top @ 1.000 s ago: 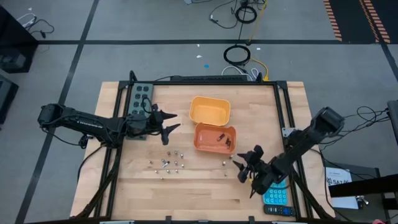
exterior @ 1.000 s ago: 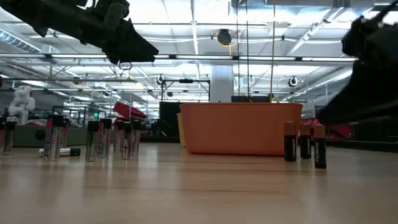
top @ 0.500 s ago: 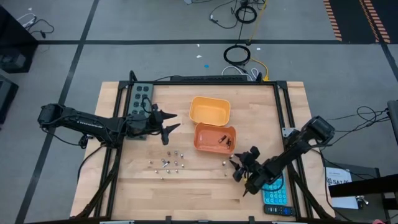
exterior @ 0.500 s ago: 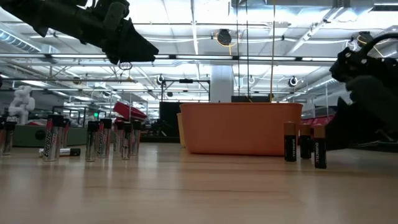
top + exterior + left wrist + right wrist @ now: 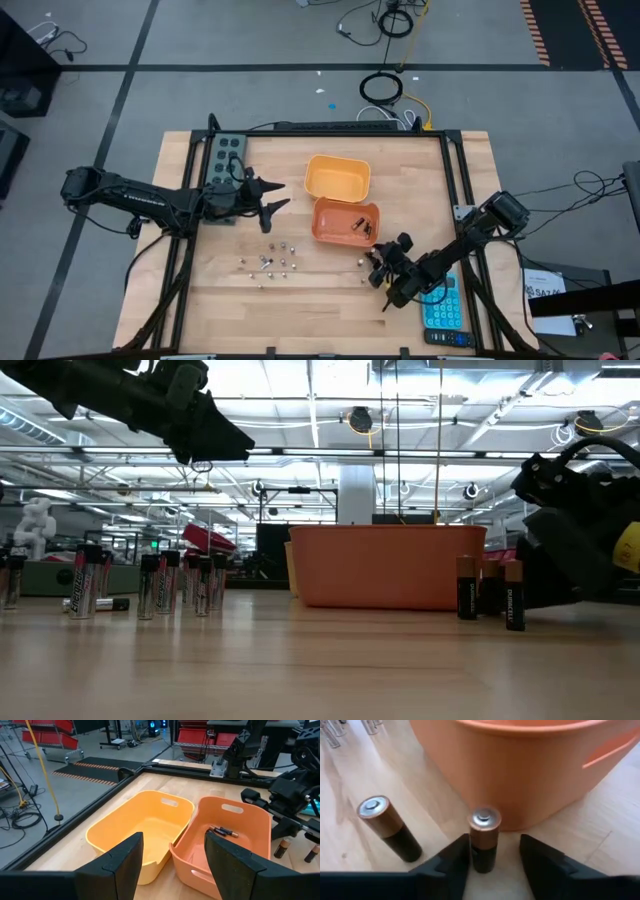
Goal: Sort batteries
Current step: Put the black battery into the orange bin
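On the left we see the left gripper hanging above the table with its fingers spread apart, empty, pointing toward the two bins. Behind it on the table's far left lies a grey power strip. Below the gripper stands a cluster of silvery batteries, most upright, at least one lying flat in the low view.

In the middle, the yellow bin sits touching the orange bin, which holds a few dark batteries.

Just right of the orange bin's near corner stand copper-topped dark batteries. The right gripper is low at the table here, fingers apart, with one upright battery between them and the orange bin's wall close behind it; a second battery stands just beside. A blue calculator lies under the right arm, partly hidden by it.

Compared with a second ago, the right gripper has moved leftward, off the calculator and toward the dark batteries; the left arm has not moved.
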`<act>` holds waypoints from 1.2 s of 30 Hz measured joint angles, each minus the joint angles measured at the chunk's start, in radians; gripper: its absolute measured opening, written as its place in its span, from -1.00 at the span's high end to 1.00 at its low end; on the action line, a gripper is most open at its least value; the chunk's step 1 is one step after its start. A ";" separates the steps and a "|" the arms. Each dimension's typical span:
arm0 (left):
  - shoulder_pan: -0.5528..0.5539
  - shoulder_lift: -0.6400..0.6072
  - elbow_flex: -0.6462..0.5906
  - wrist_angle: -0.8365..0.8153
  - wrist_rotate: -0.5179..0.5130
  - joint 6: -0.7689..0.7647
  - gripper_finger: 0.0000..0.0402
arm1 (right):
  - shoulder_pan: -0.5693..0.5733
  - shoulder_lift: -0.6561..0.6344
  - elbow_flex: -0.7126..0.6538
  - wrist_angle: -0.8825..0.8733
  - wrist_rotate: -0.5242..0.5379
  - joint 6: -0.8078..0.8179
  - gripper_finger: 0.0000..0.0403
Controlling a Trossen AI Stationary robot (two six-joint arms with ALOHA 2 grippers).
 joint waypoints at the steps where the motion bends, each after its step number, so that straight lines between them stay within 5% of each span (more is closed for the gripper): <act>1: 0.000 0.000 0.000 -0.001 0.000 0.000 -0.10 | 0.000 0.000 0.000 -0.003 -0.003 0.000 0.38; 5: 0.000 0.000 0.000 0.000 0.000 0.000 -0.10 | 0.009 -0.006 0.000 -0.005 -0.022 -0.008 0.85; 11: 0.000 0.000 0.000 0.000 0.000 -0.002 -0.10 | 0.048 -0.137 0.000 -0.181 -0.073 -0.003 0.85; 16: 0.000 0.000 0.000 -0.012 0.000 -0.025 -0.10 | 0.053 -0.323 0.000 -0.460 0.035 0.053 0.85; 24: 0.000 0.000 0.000 -0.024 -0.008 -0.046 -0.10 | -0.051 -0.490 0.001 -0.200 0.046 -0.511 0.85; 31: 0.000 0.000 0.000 -0.012 -0.010 -0.047 -0.10 | -0.174 -0.492 0.001 -0.164 -0.129 -0.578 0.23; 36: 0.000 0.000 0.000 -0.007 -0.013 -0.028 -0.10 | -0.155 -0.504 0.015 -0.153 -0.136 -0.622 -0.02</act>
